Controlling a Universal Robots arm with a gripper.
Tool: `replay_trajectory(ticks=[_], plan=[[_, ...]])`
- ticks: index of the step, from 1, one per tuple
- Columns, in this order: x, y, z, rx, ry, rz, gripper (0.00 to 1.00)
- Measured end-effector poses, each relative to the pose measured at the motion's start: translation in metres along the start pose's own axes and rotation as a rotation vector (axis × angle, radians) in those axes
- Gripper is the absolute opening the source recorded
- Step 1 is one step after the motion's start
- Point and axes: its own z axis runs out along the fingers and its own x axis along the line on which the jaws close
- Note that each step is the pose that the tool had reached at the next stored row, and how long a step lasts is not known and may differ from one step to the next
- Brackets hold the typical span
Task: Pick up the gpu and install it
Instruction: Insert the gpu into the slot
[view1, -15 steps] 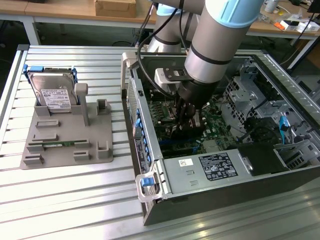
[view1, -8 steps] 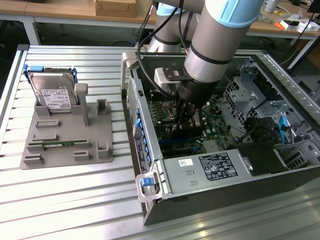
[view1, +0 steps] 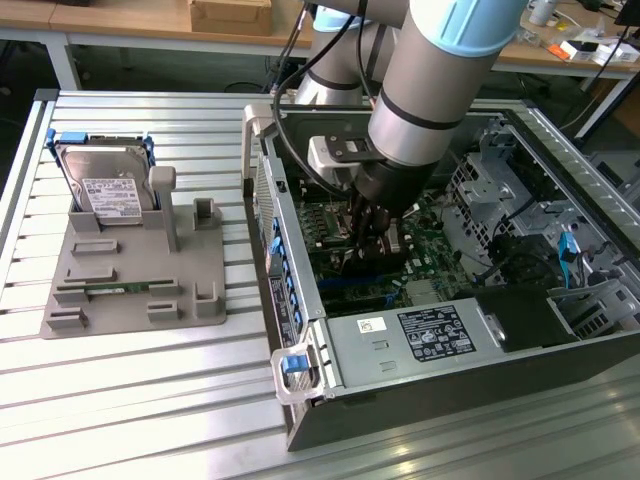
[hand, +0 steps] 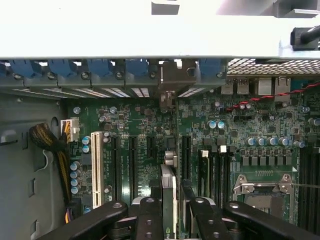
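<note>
We see the pincer clamped on the gpu, held edge-on just above the motherboard slots inside the computer case. It is probably light, stiff and fragile, best gripped by its board edges.

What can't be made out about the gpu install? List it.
Wrist view: the gpu stands edge-on in the end effector, hiding its face and whether it is seated.
Exterior view: the arm covers it.
Hard drive label: too small to read.
</note>
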Motion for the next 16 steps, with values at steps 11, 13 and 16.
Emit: replay_trajectory(ticks=[11,13,16], plan=[[0.0002,0.0005,0.0070,0.0002,0.0032,0.010,0.26],[0.0001,0.0004,0.0072,0.0007,0.0025,0.010,0.27],[0.0002,0.0005,0.0057,0.0004,0.0096,0.010,0.52]])
